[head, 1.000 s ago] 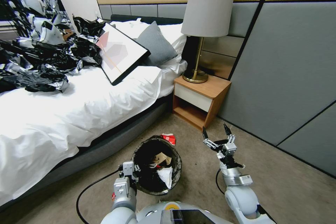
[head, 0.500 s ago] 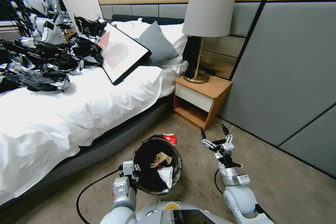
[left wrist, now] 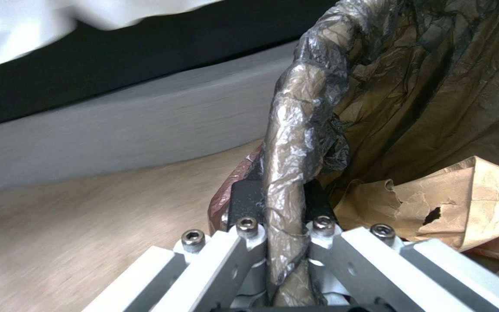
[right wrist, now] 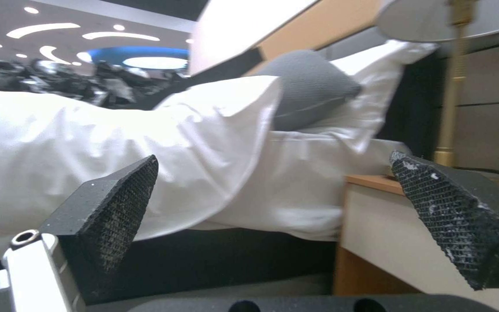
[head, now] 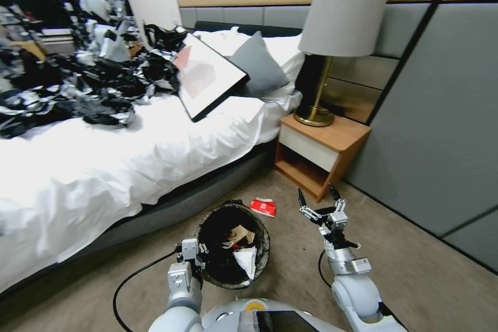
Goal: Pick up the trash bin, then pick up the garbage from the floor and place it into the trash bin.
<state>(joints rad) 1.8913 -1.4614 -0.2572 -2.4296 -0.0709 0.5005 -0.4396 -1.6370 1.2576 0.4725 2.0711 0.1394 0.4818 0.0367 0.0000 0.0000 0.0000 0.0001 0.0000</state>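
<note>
Now turned leftward, red wrapper [head: 263,207] more exposed beyond trash bin [head: 259,264], left gripper [left wrist: 277,203] clamping its rim, right gripper [head: 317,201] spread open, empty.

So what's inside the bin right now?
The bin, held at its rim by the left gripper, contains a brown paper scrap and a white scrap against the black liner. Anything beneath them is hidden.

Bare carpet [head: 415,264] lies open on the right. The bed [head: 129,166] walls off the left, the nightstand [head: 319,153] blocks the far side, and the trash bin [head: 262,262] stands near, at centre.
</note>
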